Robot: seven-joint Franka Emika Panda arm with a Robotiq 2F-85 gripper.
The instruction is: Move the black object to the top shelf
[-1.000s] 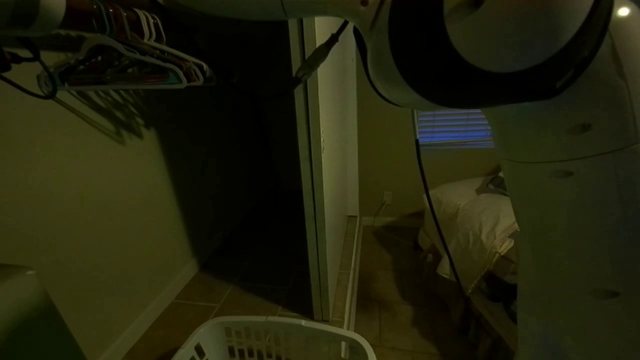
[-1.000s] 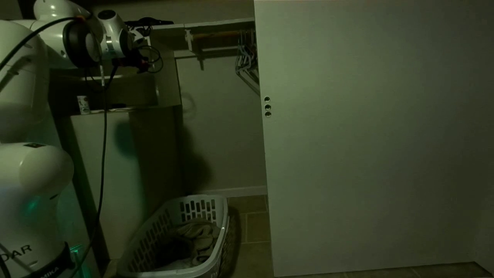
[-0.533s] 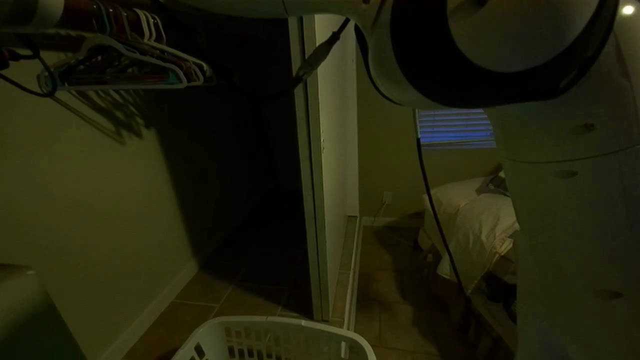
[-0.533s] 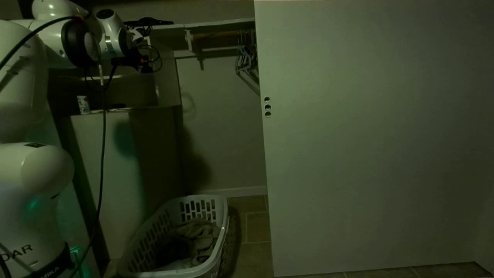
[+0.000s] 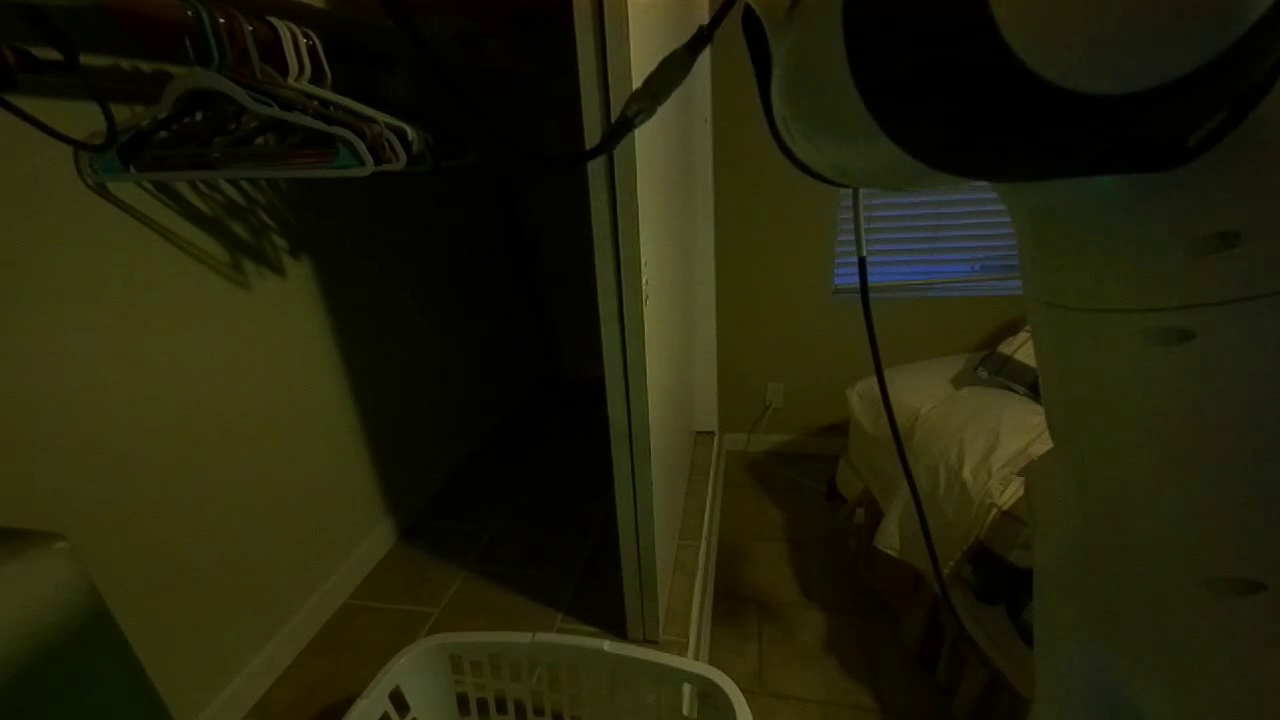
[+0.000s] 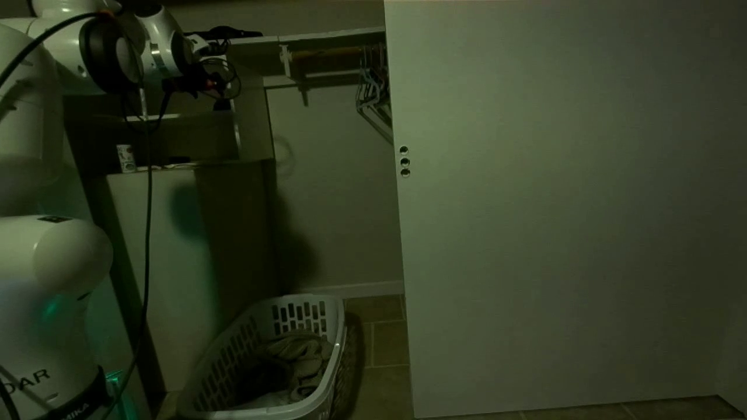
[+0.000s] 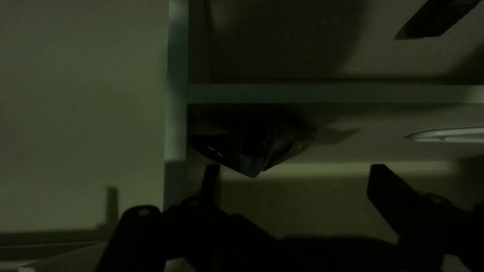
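Observation:
The black object (image 7: 253, 151), dark and angular with a small glint, rests on a shelf (image 7: 340, 93) close to its edge and near the upright side panel (image 7: 176, 113). In an exterior view it is a small dark lump (image 6: 222, 105) at the right end of that shelf, just under the wrist. My gripper (image 7: 295, 168) is open, its fingers wide apart with nothing gripped. The left fingertip is close to the object's lower edge in the wrist view; contact there cannot be told. Deep shadow hides much of the object's outline.
A patterned cup (image 6: 126, 158) stands on the lower shelf. Another dark item (image 6: 224, 32) lies on the high board. Hangers (image 5: 260, 130) hang from a rod. A laundry basket (image 6: 303, 300), the sliding door (image 6: 560, 204) and the arm's loose cable (image 6: 149, 233) are nearby.
The gripper has opened near the black object. In the exterior views the arm has shifted up and away from it, while the object stays on the shelf.

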